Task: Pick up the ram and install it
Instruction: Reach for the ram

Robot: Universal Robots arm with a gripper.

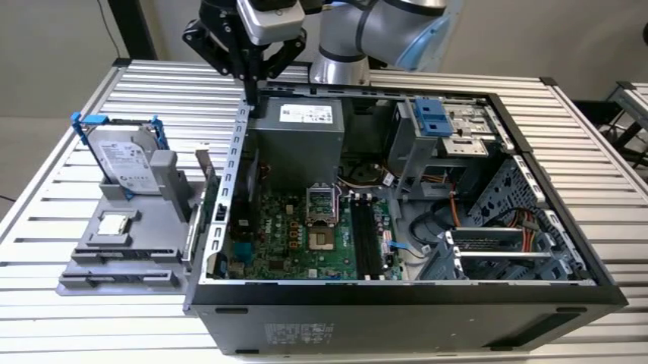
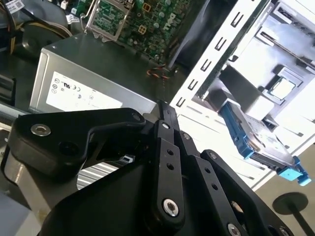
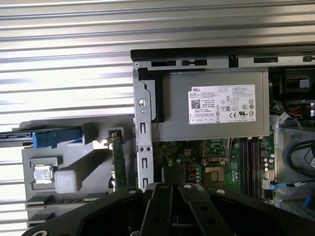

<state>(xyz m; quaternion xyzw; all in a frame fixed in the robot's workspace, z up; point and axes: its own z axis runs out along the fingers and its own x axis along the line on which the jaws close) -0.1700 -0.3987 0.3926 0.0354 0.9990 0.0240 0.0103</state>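
The ram [image 3: 117,158] is a thin dark stick with a greenish edge. It stands on edge in the grey holder [image 3: 78,162] just outside the open computer case [image 1: 405,299]. My gripper [image 1: 250,95] hangs above the case's rear wall beside the power supply [image 1: 299,133], higher than the ram and apart from it. In both wrist views its black fingers [image 2: 166,147] meet at the tips, and nothing sits between them at the gripper [image 3: 172,186]. The black memory slots [image 1: 365,239] lie on the green motherboard [image 1: 294,235].
The holder on the exterior view's left also carries a silver hard drive [image 1: 127,159] in a blue-handled frame and a small square CPU chip [image 1: 114,224]. Drive cages and cables [image 1: 486,227] crowd the case's right half. Everything rests on a slatted metal table [image 1: 81,318].
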